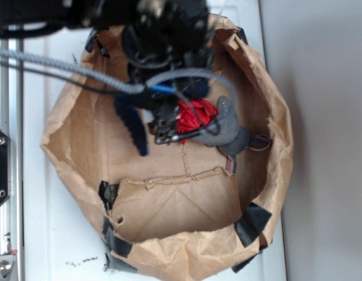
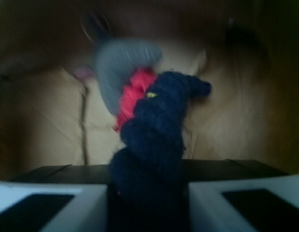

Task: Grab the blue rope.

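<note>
the black robot gripper [image 2: 149,203] is pinching the thick, dark navy twisted rope [image 2: 156,130] between its two pale fingers [image 2: 50,200], the rope filling the whole gap between them, so the grab itself is looking done. the rope is rising from the jaws and bending over at its top end, which suits something long and bendy held near one part only. in the exterior view a loose length of the same rope [image 1: 131,123] is trailing down and to the left of the arm, over the floor of the crumpled brown paper bag [image 1: 69,140], probably because only a short section is being clamped. whether that length is lying on the paper or hanging just above it cannot be told. just beside the gripper, the crinkly red object [image 1: 194,115] is sitting against the soft grey plush toy [image 1: 228,132], both inside the bag and outside the jaws. the rolled-down bag walls are acting as a bin keeping everything within reach. the grey braided cable [image 1: 64,67] is crossing above the bag and is part of the robot.
</note>
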